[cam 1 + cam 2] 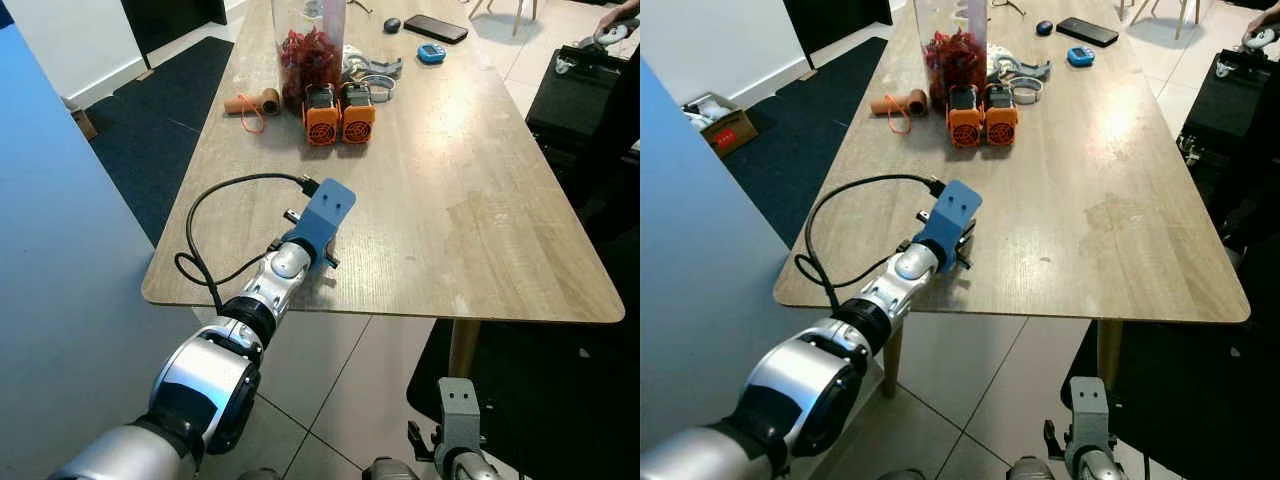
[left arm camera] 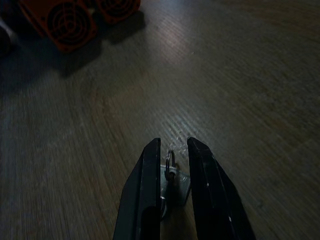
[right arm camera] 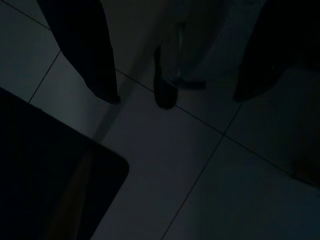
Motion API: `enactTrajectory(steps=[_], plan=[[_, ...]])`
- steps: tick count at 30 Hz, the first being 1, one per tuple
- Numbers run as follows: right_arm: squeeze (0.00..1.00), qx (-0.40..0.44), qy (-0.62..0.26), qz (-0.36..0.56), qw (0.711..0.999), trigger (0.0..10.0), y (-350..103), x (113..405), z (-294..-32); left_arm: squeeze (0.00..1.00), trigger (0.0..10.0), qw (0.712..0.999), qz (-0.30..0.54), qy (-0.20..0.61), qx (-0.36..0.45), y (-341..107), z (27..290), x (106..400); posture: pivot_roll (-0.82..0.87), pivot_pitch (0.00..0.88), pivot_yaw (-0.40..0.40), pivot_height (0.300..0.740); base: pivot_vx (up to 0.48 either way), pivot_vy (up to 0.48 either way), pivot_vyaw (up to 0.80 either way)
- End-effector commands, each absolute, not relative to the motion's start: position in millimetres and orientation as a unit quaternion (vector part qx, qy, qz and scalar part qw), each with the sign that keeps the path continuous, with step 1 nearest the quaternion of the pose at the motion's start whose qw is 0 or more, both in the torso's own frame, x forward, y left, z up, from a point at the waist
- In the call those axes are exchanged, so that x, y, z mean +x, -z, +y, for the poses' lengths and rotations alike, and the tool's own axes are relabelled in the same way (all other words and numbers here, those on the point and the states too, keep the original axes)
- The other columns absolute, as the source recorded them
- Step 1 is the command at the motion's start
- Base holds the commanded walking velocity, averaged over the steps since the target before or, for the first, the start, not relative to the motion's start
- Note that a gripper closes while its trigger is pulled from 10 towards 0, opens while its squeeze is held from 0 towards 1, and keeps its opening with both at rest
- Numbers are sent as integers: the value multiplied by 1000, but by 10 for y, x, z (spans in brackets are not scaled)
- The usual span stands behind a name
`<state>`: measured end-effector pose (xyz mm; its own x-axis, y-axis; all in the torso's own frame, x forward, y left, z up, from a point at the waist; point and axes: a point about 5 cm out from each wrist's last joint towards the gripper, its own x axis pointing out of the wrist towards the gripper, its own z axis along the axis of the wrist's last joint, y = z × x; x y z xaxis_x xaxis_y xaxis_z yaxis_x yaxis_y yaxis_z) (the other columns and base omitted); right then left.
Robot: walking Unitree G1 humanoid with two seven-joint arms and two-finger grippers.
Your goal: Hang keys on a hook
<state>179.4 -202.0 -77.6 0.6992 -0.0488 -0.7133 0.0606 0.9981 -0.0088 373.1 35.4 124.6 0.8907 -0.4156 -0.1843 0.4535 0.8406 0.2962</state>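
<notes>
My left gripper (image 2: 173, 146) is low over the wooden table (image 1: 480, 210), near its front left corner. It is shut on a small bunch of keys (image 2: 171, 174): a metal ring and a silver key sit between the two black fingers (image 2: 145, 192). In the eye views the blue wrist mount (image 1: 325, 215) covers the fingers and the keys. My right gripper (image 3: 175, 97) hangs idle and open over the tiled floor below the table's front edge.
Two orange fan units (image 1: 339, 114) and a clear jar of red pieces (image 1: 310, 50) stand further along the table, with a phone (image 1: 435, 28) at the far end. A black case (image 1: 575, 100) stands to the right, a blue panel (image 1: 60, 250) on the left.
</notes>
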Motion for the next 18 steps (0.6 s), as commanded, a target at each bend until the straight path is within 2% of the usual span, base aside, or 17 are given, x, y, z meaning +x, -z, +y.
enactTrajectory(steps=[1,17,18], plan=[[0,14,35,389,921,10000,798,1747,-2008,0,10000,958,72,226,160,-1202,353,3719,7,140,56,740,0,0,0],[0,17,38,390,920,10000,807,1727,-2003,0,10000,956,77,231,163,-1189,343,3713,7,142,64,740,0,0,0],[0,17,38,390,920,10000,807,1727,-2003,0,6235,956,78,232,161,-1187,346,3713,7,142,64,740,0,0,0]])
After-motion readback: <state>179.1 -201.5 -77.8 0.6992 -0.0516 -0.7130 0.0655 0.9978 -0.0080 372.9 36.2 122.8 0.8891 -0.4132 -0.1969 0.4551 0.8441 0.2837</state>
